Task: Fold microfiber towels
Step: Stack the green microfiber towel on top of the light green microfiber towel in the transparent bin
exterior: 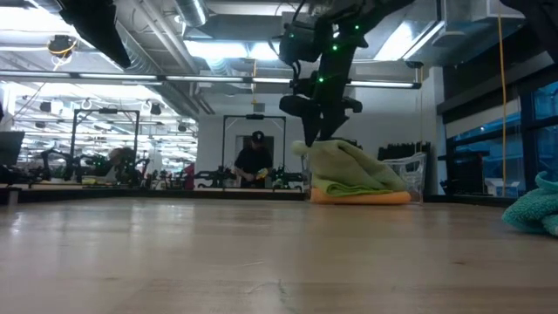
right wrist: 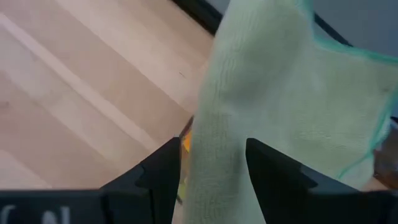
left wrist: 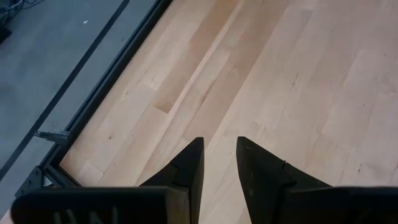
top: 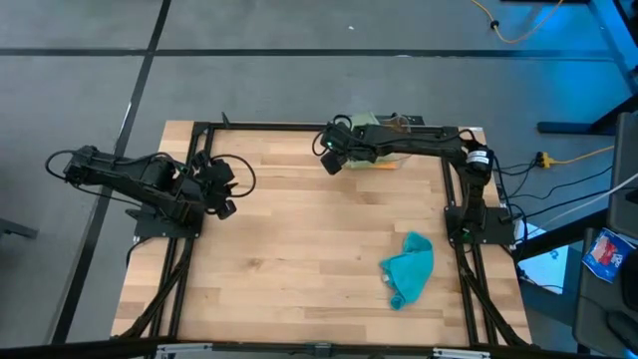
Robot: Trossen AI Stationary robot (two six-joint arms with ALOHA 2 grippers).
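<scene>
A pile of three towels lies at the table's far edge: the orange towel (exterior: 366,198) at the bottom, the lime green towel (exterior: 344,186) on it, and the pale sage green towel (exterior: 353,161) on top. My right gripper (exterior: 314,138) stands over the pile's left end, part open around the sage towel (right wrist: 261,87). The teal towel (top: 409,267) lies crumpled on the table's near right part. My left gripper (top: 223,189) hovers over the table's left side, empty, with a narrow gap between its fingers (left wrist: 189,165). My right gripper has the sage green towel's left end (right wrist: 214,155) between its two open fingers, coming from above and slanting down. That end is drawn up into a small peak (exterior: 305,148). The remainder of the towel lies on the pile. How many layers are between the fingers, I cannot tell.
A black metal frame (top: 299,127) runs along the table's far and side edges. Bare wood (top: 299,239) stretches between the arms and toward the near edge. A person (exterior: 255,166) stands far off in the room behind the table.
</scene>
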